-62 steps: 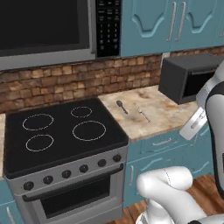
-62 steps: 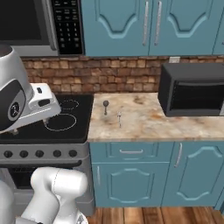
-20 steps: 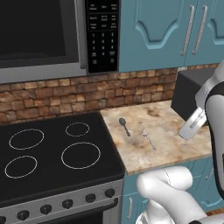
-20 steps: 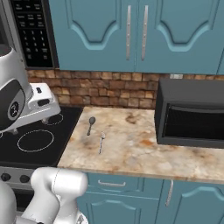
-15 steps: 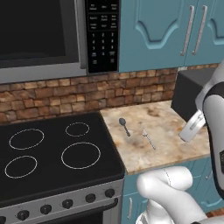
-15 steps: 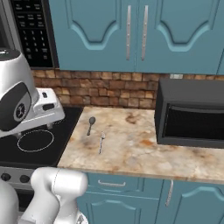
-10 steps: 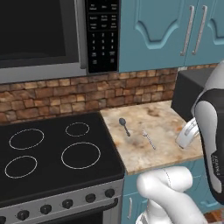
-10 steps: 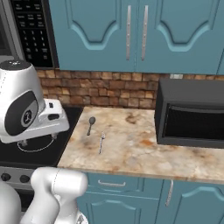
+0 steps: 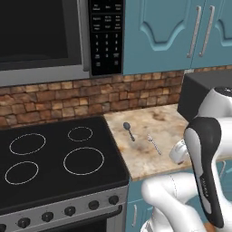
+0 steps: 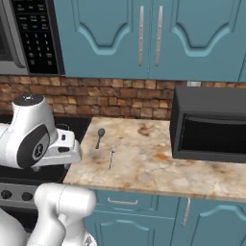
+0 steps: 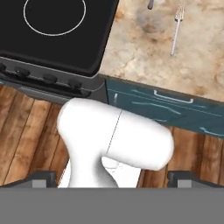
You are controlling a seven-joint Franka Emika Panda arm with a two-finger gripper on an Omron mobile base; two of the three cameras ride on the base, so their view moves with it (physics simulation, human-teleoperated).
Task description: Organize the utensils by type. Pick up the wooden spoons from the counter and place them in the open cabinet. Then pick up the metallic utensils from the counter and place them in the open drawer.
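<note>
Two metallic utensils lie on the beige marbled stone counter (image 9: 149,120): a short dark-grey spoon with a round bowl (image 9: 129,130) near the black glass stovetop (image 9: 54,156), and just beside it, on the side away from the stove, a thin shiny silver fork (image 9: 154,143) — close together but apart. The right base view shows the dark-grey spoon (image 10: 99,137) and the silver fork (image 10: 112,156) again, well clear of the black microwave (image 10: 209,125) at the counter's far end. The gripper (image 11: 111,177) hangs above counter height in front of the cabinets, looking down at the wooden floor (image 11: 26,127); its two dark tips sit wide apart with nothing between them. From the hand view the fork (image 11: 176,30) lies far from the gripper, beyond a teal drawer front with a silver handle (image 11: 173,97).
</note>
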